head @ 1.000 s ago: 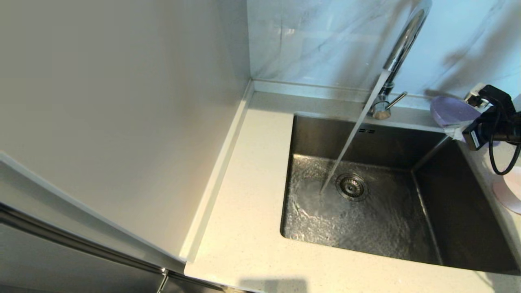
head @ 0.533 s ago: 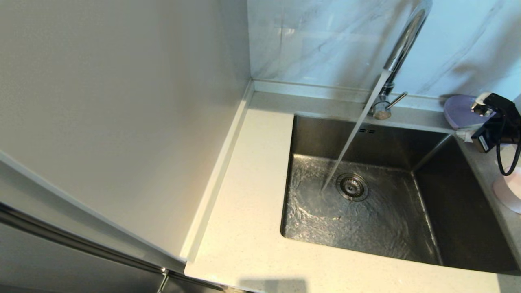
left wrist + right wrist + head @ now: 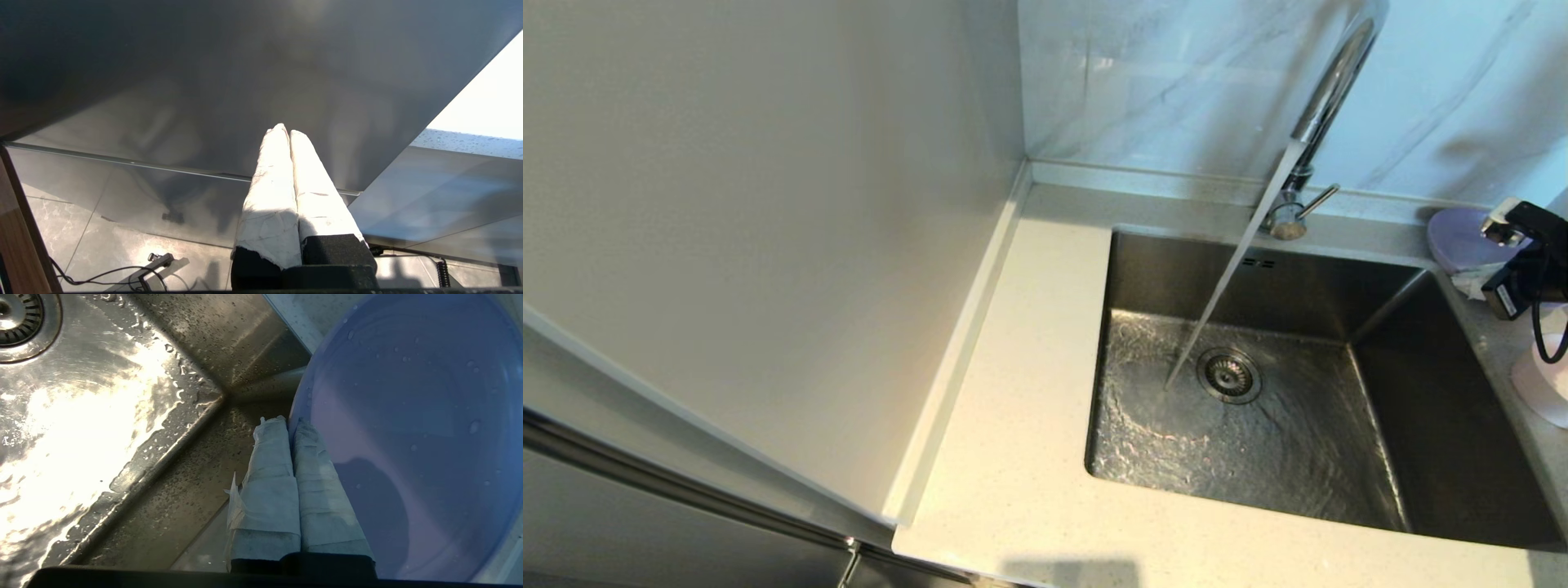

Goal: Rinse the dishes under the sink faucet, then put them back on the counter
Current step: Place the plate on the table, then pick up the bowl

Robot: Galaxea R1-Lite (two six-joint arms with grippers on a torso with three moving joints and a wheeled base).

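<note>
Water is seen running from the chrome gooseneck faucet point(image 3: 1327, 98) into the stainless-steel basin point(image 3: 1437, 425), striking the floor just left of the drain strainer point(image 3: 1229, 376). At the far right of the head view, the lavender plate point(image 3: 1462, 241) is held by the right gripper point(image 3: 1478, 273), whose taped fingers point(image 3: 316, 486) are pinched on the plate's rim over the basin's rear right corner. Droplets are visible on the plate's surface in the right wrist view, so its rinse is judged done and its return to the speckled counter point(image 3: 1013, 457) nearly complete; whether it already rests there cannot be told. The pale pink bowl point(image 3: 1539, 384) is shown at the right edge on the counter, apparently unrinsed, so about half the task is judged left. The left gripper point(image 3: 288, 132) is parked outside the head view, fingers pressed together, holding nothing.
</note>
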